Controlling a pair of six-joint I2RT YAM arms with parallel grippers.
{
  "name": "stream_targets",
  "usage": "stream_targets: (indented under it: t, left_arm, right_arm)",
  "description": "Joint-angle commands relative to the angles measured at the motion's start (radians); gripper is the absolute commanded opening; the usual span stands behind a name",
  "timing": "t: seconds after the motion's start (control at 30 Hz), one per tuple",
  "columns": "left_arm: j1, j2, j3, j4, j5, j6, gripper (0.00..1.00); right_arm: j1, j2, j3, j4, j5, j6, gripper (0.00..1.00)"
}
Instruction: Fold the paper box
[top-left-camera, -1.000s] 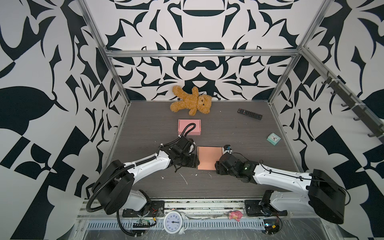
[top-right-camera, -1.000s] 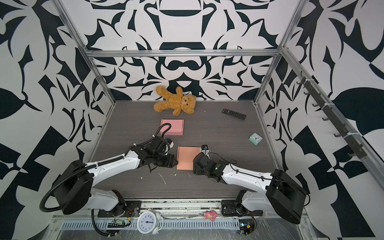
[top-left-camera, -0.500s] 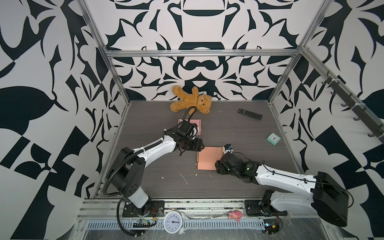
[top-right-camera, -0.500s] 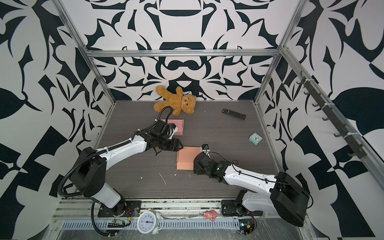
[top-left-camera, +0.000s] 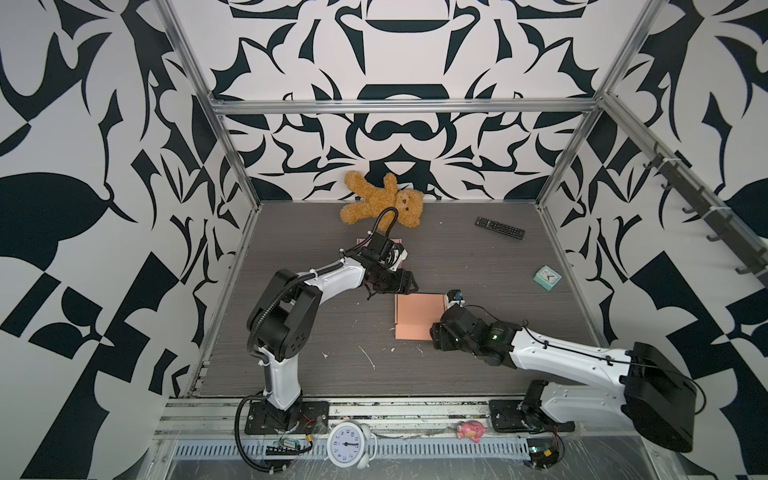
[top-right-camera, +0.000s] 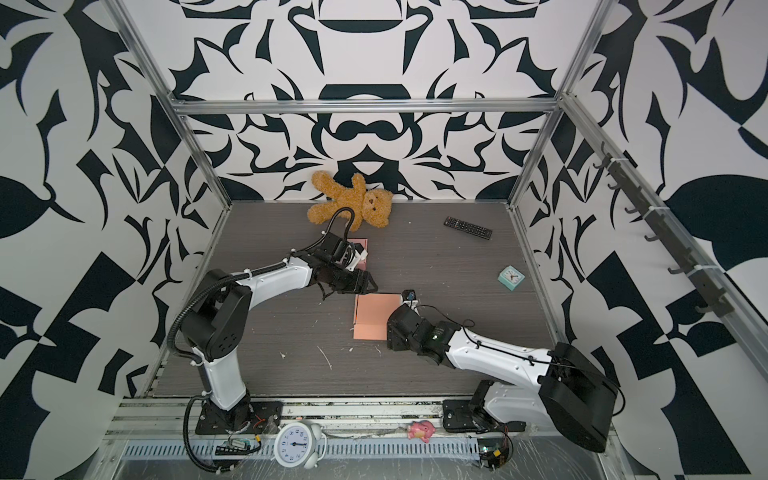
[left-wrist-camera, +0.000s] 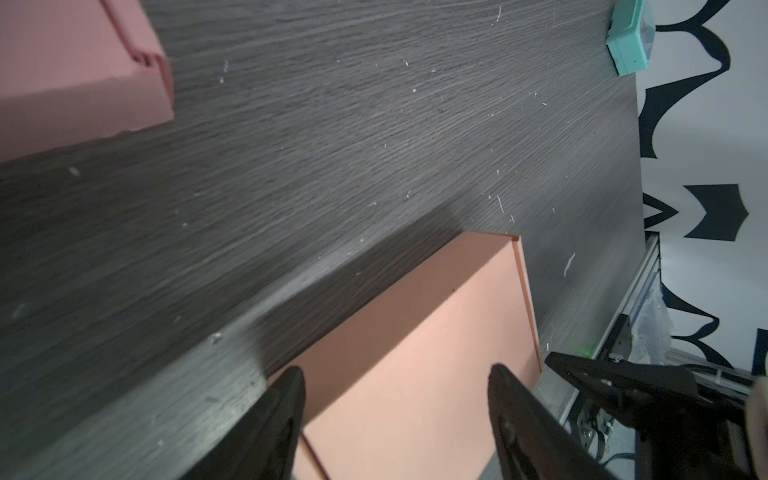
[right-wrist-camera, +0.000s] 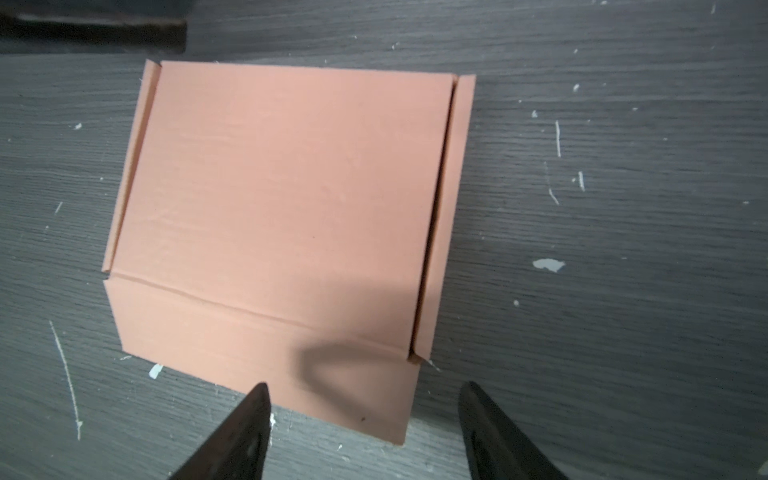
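Bottom centre of both top views, on the front rail: white alarm clock, pink toy right of it.

Next up, just right of frame centre: right gripper low over the grey table, at the near right corner of the paper box. Right wrist view: gripper fingers apart, nothing clamped, tips just short of the box's near flap.

Paper box: salmon, lying on the table at frame centre, slightly below middle. Main panel flat, creased near flap flat toward the front, narrow side flaps raised along both long edges. Not closed up.

Just beyond the box's far edge: left gripper, reaching in from the left. Left wrist view: gripper fingers spread wide, box panel visible between them, no grip on it. Touching or hovering: cannot tell.

Behind the left wrist, mostly hidden in the top views: a second pink box, well apart from the salmon one.

Right side, mid-depth: teal clock near the right wall.

Far end: remote upper right of the table, teddy bear against the back wall, upper centre.
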Motion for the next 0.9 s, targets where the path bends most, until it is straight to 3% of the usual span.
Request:
stream_targets:
  t: [0.0, 0.43, 0.87]
  left_arm:
    - [0.005, 0.035, 0.037, -0.011, 0.08, 0.036, 0.74]
    - [0.005, 0.047, 0.008, -0.005, 0.098, 0.041, 0.74]
    - [0.0, -0.039, -0.113, 0.012, 0.096, 0.033, 0.71]
  right_arm:
    - [0.005, 0.001, 0.037, -0.004, -0.003, -0.004, 0.73]
    - [0.005, -0.001, 0.006, 0.007, 0.001, 0.007, 0.73]
    - [0.005, -0.015, -0.026, -0.01, 0.027, 0.012, 0.73]
